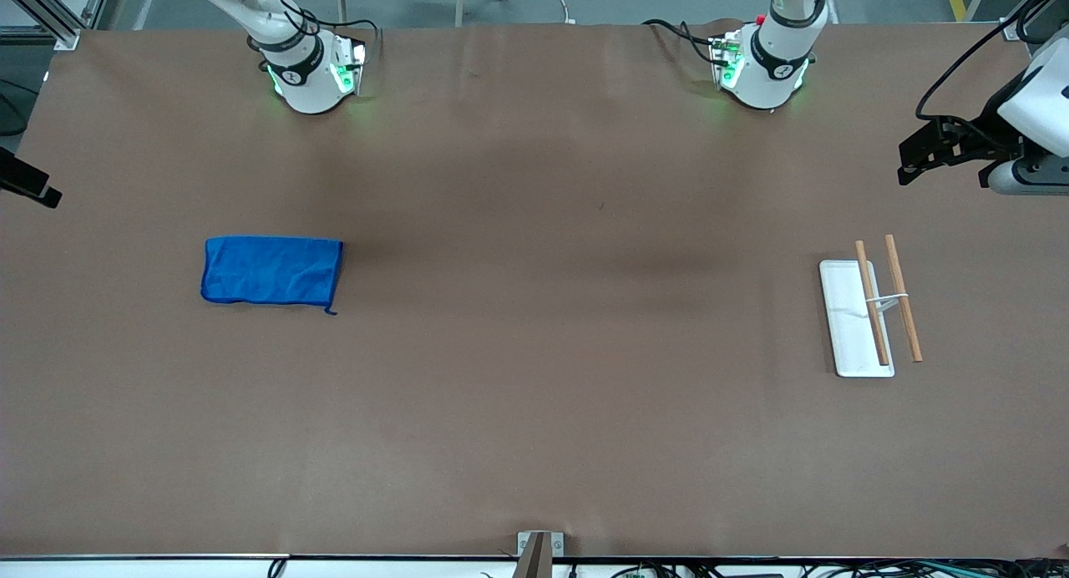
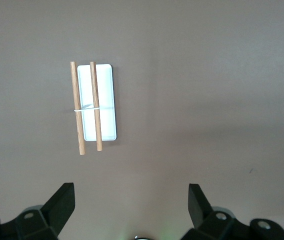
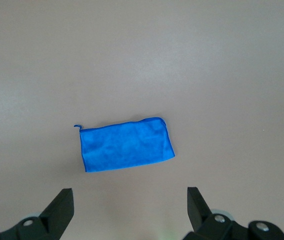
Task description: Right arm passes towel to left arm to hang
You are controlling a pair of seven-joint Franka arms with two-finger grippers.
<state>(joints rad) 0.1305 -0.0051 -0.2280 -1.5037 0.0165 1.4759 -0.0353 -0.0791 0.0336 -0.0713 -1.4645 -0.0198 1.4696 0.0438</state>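
The bright blue towel [image 1: 271, 271] lies flat on the brown table toward the right arm's end, a loose thread at one corner. It also shows in the right wrist view [image 3: 127, 145]. My right gripper [image 3: 129, 196] is open and empty, high over the table beside the towel; only a black part of it shows at the edge of the front view [image 1: 29, 185]. My left gripper [image 2: 131, 192] is open and empty, high over the left arm's end of the table [image 1: 919, 156], beside the rack.
A rack with a white base and two wooden bars [image 1: 873, 311] stands toward the left arm's end, also in the left wrist view [image 2: 94, 105]. The two arm bases [image 1: 305, 68] [image 1: 764, 60] stand at the table's edge farthest from the front camera.
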